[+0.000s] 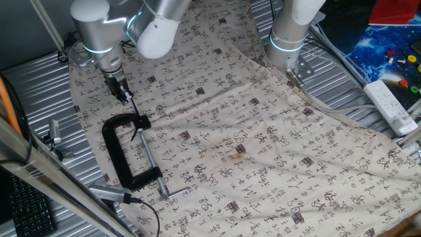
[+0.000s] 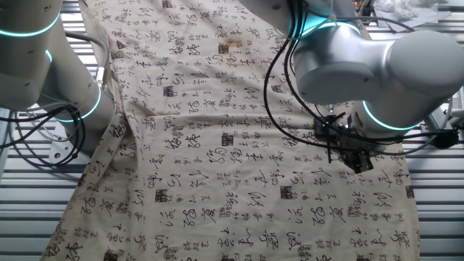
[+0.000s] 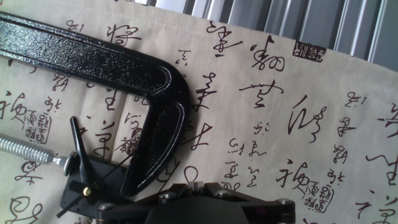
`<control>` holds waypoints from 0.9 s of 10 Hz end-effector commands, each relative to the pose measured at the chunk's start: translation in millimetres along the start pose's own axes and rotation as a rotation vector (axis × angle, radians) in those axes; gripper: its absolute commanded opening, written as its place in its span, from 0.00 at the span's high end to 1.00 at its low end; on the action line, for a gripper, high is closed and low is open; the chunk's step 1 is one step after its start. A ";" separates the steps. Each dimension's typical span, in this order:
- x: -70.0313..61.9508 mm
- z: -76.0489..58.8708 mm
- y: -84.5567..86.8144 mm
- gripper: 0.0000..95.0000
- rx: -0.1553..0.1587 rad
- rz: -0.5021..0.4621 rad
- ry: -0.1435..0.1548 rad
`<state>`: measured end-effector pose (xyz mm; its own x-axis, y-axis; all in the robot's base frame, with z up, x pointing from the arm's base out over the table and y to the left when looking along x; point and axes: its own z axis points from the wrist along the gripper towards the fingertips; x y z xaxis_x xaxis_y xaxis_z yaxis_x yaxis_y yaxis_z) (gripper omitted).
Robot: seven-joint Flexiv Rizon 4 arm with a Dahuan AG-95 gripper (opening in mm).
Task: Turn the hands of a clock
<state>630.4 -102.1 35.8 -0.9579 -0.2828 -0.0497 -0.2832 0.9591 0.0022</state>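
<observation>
- Hand view: the hands [image 3: 78,163], thin black pointers, sit at the C-clamp [image 3: 124,74] jaw beside its screw [image 3: 25,149]
- Gripper [image 1: 123,94] poised just above them; finger opening cannot be told
- Contact unconfirmed; turning judged yet to be done

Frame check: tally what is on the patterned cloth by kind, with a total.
Black cast-iron C-clamp with silver screw rod: 1
Thin black clock hands held at the clamp's jaw: 2
Black two-finger gripper just above the clamp's top: 1
Total: 4
</observation>
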 end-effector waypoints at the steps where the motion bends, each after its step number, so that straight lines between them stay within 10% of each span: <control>1: 0.2 0.1 0.2 1.00 0.000 0.000 0.000; 9: 2.3 1.6 0.2 1.00 0.001 -0.001 -0.005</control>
<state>628.2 -102.6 34.5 -0.9575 -0.2833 -0.0544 -0.2838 0.9589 0.0009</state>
